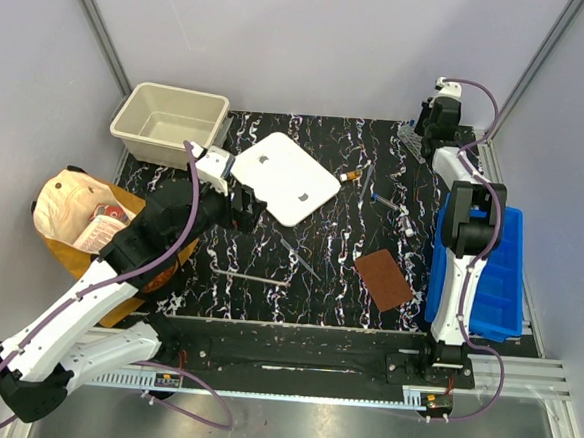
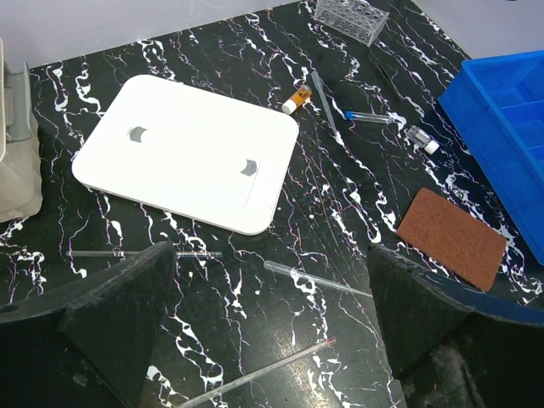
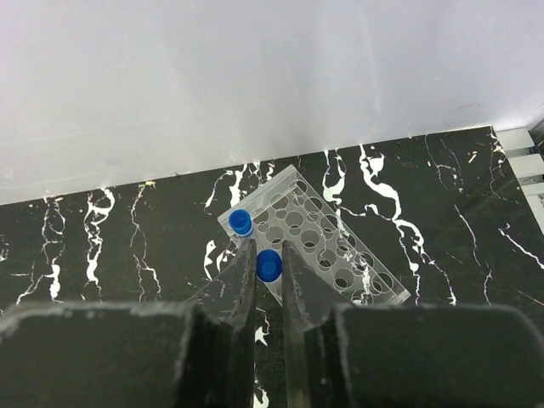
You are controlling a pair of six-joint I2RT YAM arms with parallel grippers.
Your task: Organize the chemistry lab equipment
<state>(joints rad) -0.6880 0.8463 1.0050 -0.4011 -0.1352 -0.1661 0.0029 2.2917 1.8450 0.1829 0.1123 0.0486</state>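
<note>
Sorting looks barely begun. Well to the right of the white lid (image 1: 285, 176) and further back, the clear tube rack (image 3: 331, 246) has one blue-capped tube (image 3: 241, 222) seated in a corner hole. The right gripper (image 3: 266, 255), jaws narrow, pinches a second blue-capped tube (image 3: 269, 266) just over the rack's near edge; whether it has entered a hole I cannot tell. The left gripper (image 1: 243, 204) hovers at the lid's near left corner, jaws spread wide, holding nothing.

Most pieces lie loose on the surface (image 1: 326, 302). Just off the lid's right edge are a white-capped orange vial (image 2: 297, 98) and a long clear pipette (image 2: 323, 95). Further right of the lid lie a third blue-capped tube (image 2: 370, 116) and a white-capped vial (image 2: 421, 140). On the lid's near side rest a thin glass rod (image 2: 144, 253), a second pipette (image 2: 314, 279) and a red-tipped silvery rod (image 2: 263, 374). A brown pad (image 2: 450, 238) sits to the lid's near right, and a blue bin (image 2: 501, 110) stands well right of the lid. By my reckoning, nearly everything remains to be put away.
</note>
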